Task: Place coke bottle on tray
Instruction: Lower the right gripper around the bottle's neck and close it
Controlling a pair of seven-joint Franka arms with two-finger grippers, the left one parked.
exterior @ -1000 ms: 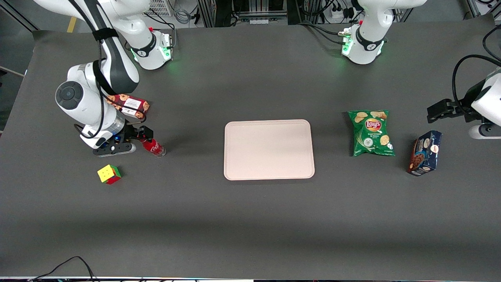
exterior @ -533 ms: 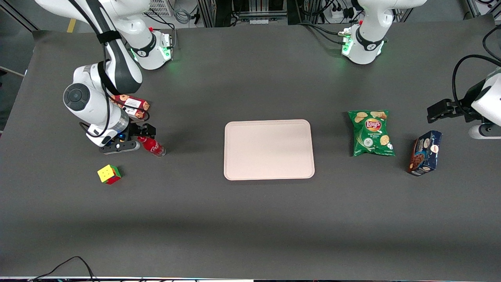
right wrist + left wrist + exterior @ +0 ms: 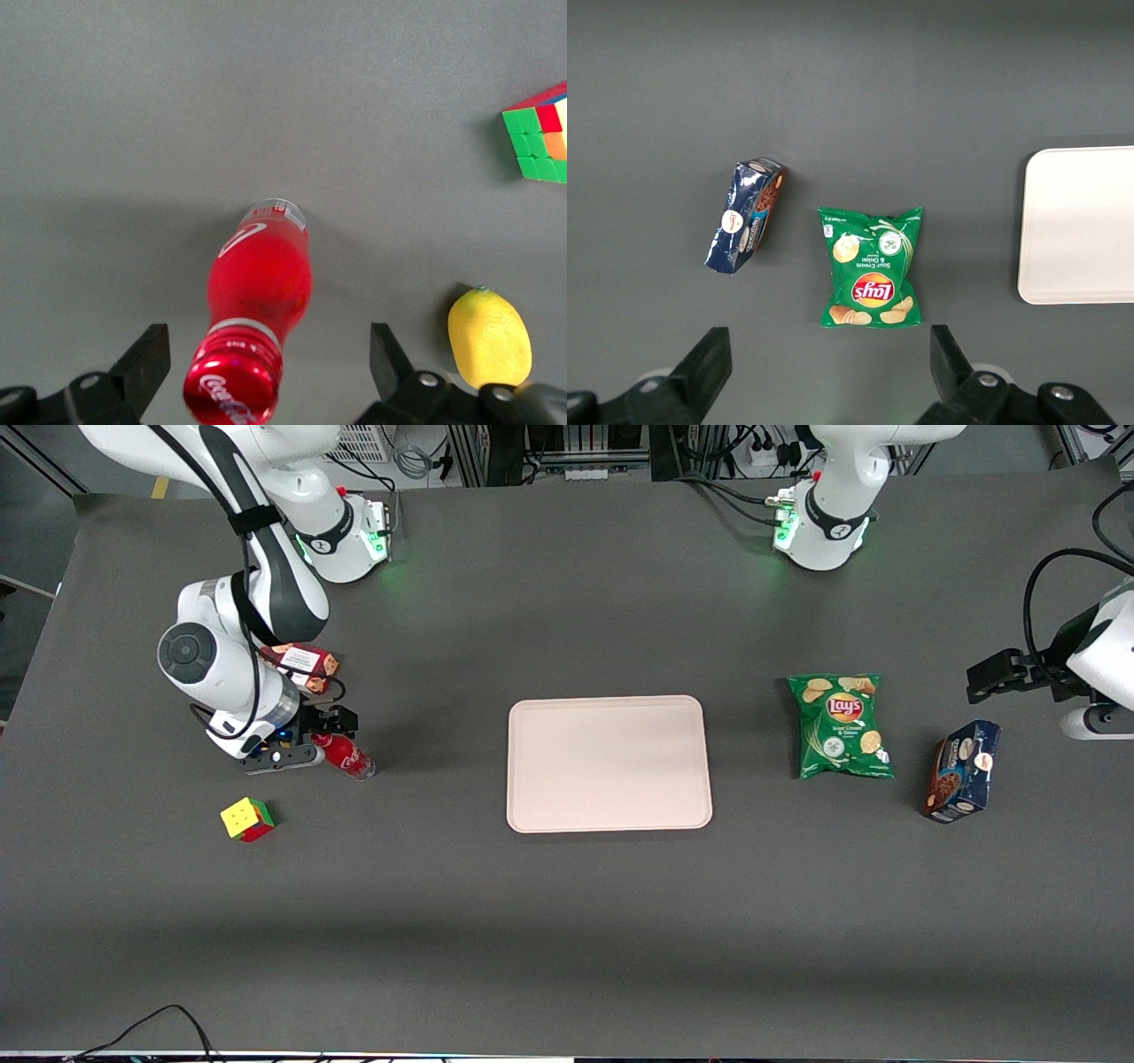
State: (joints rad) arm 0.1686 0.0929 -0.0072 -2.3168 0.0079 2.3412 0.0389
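Worktop (image 3: 567, 921) of dark grey, seen from above, with a few snacks and toys spread across it. At its middle lies a large pale pink tray (image 3: 609, 701) with rounded corners and a low raised rim. It holds nothing, so the task is not yet done.

Toward the parked arm's end lie a green bag of crisps (image 3: 840, 726) and, farther out toward that end, a dark blue biscuit box (image 3: 961, 771). Both are well apart from the tray and appear to play no part in the job.

Toward the working arm's end, a red cookie box (image 3: 301, 662) lies partly hidden under the arm, farther from the front camera than the bottle.

The coke bottle (image 3: 347, 755) stands on the worktop well apart from the tray, toward the working arm's end. It seems to be upright on its clear base, with the red cap uppermost.

The gripper (image 3: 312, 740) is down at the level of the bottle's cap. In the right wrist view its fingers (image 3: 146, 363) are spread wide, one on each side of the cap, with clear gaps and no contact. This looks like the lining-up step just ahead of a grasp. The bottle would next need clamping, lifting and carrying over to the tray.

A colourful puzzle cube (image 3: 247, 819) sits nearer the front camera than the bottle. A yellow lemon (image 3: 490, 336) lies near the bottle in the right wrist view, outside the fingers and well below them, so closing should not nudge it.
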